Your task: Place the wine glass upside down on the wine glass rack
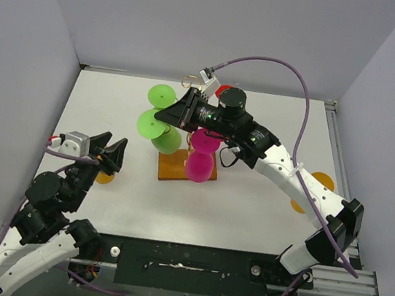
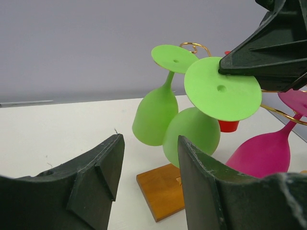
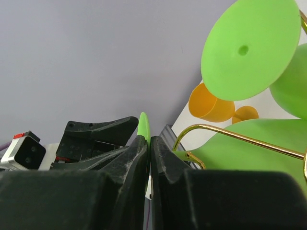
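The wine glass rack has gold wire arms [image 3: 230,136] on a brown wooden base [image 1: 173,167], also in the left wrist view [image 2: 163,189]. My right gripper [image 1: 160,115] is shut on the flat foot [image 2: 223,89] of an upside-down green wine glass, bowl [image 2: 192,134] hanging over the base. The foot's thin edge [image 3: 144,125] sticks up between my shut jaws. A gold arm runs just beside its stem. A second green glass [image 2: 155,116] and one pink glass [image 1: 199,164] hang there. My left gripper [image 1: 113,153] is open and empty, left of the rack.
An orange glass [image 1: 105,177] lies on the table by my left gripper. Another orange piece [image 1: 321,183] shows under my right arm. A red object [image 1: 224,91] sits behind the rack. Grey walls close in the left, back and right.
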### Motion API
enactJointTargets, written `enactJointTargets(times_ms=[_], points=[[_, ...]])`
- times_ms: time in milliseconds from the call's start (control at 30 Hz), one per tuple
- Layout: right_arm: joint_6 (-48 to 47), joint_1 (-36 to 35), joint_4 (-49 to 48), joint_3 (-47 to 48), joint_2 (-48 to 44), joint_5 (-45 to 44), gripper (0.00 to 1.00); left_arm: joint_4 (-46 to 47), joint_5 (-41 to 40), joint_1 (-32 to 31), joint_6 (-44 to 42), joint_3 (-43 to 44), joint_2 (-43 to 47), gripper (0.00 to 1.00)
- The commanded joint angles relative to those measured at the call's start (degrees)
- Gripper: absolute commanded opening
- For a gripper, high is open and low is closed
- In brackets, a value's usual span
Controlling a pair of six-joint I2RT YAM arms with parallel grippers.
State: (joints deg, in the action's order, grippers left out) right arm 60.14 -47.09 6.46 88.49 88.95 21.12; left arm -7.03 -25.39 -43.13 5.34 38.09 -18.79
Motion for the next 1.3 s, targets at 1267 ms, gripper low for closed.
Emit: enactJointTargets(times_ms=[1267], points=[[-9.30, 0.24, 6.64, 0.18, -6.98, -11.93, 0.24, 3.72, -5.96, -0.02, 1.44, 0.12, 0.42, 0.47]])
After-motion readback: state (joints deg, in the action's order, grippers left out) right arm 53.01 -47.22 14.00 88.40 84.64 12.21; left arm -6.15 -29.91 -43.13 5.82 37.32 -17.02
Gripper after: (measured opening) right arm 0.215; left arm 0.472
